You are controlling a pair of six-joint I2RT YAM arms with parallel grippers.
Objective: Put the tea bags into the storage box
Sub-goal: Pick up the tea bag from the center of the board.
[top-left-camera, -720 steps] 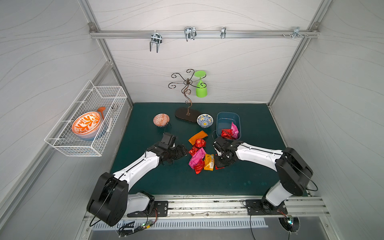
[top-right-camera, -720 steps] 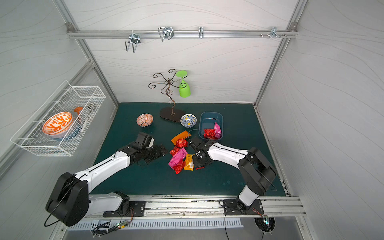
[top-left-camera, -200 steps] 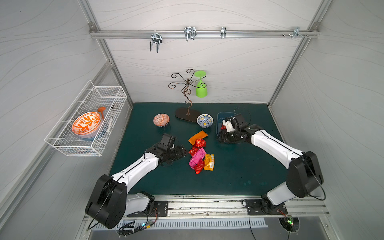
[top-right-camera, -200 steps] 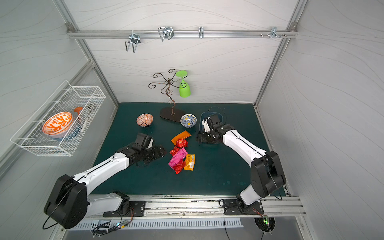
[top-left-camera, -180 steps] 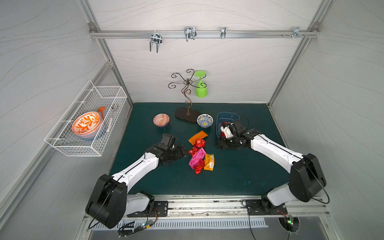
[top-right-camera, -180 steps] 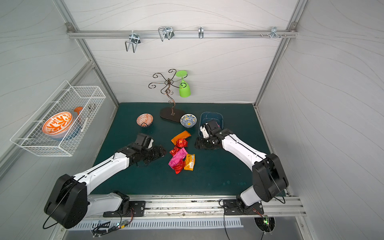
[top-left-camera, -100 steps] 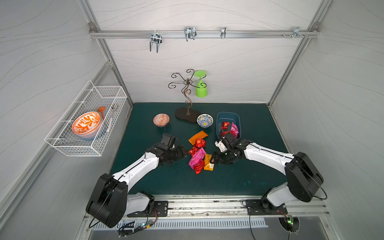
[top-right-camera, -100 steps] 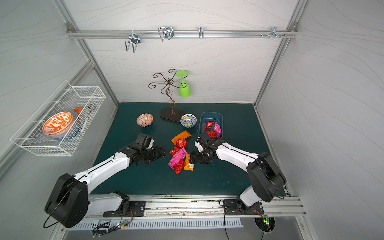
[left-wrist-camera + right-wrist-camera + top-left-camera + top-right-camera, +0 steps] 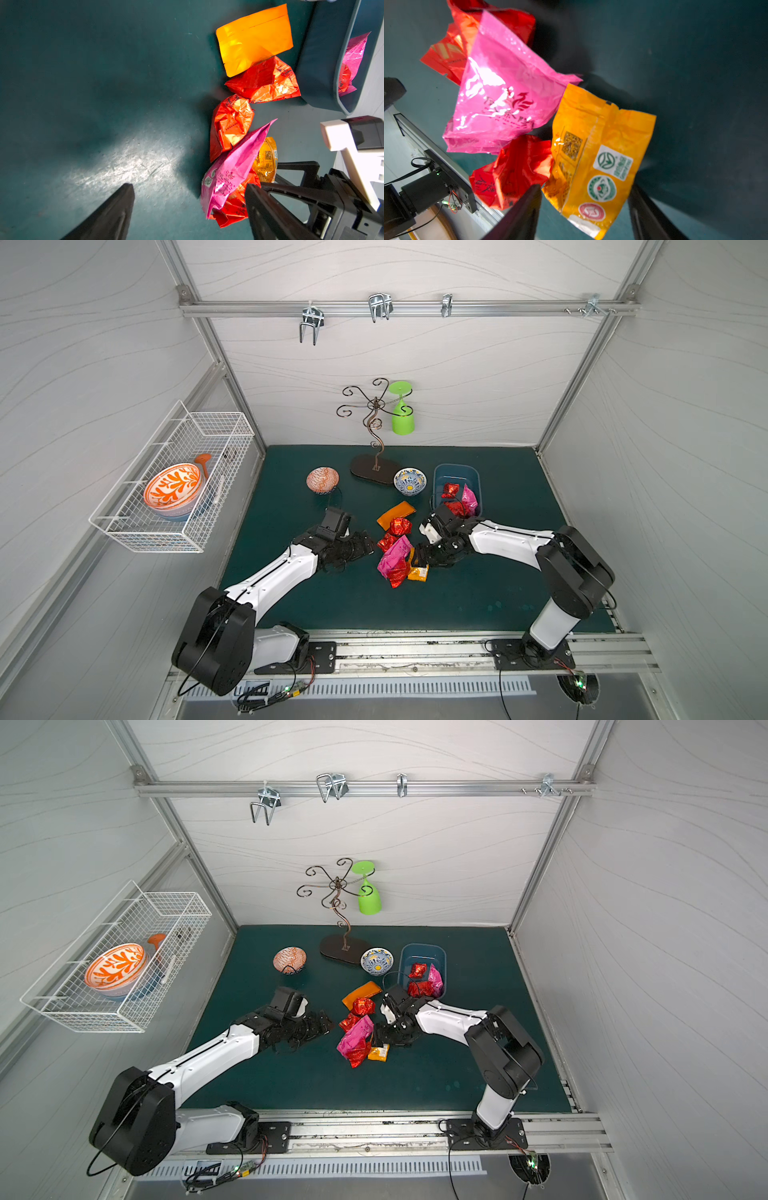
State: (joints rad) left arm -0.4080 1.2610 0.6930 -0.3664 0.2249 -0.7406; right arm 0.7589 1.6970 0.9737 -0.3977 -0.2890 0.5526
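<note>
1. in both top views the storage box (image 9: 456,472) (image 9: 422,952) stands toward the far edge of the mat (image 9: 332,605), right of its middle, just beside a patterned bowl (image 9: 410,482); three tea bags (image 9: 450,490) lie at its near end, two red and one pink; six more lie clustered at the mat's middle, an orange packet (image 9: 395,514) farthest back, a pink packet (image 9: 392,558) and a yellow packet (image 9: 417,572) toward the near edge, red ones among them; the left gripper (image 9: 368,545) sits low just left of the cluster; the right gripper (image 9: 419,558) reaches in from the cluster's right side, at the yellow packet.
2. in the left wrist view the left gripper (image 9: 188,186) has its jaws spread wide, bare mat and parts of the pink packet and a red one between them; one finger lies against the pink packet (image 9: 232,170); the orange packet (image 9: 253,47) lies flat beside the storage box (image 9: 318,52), which holds a pink bag.
3. in the right wrist view the right gripper (image 9: 585,187) has its jaws apart, one on each side of the yellow packet (image 9: 602,145), which lies on the mat; whether they press it i cannot tell; the pink packet (image 9: 508,97) overlaps a red one just beside it.
</note>
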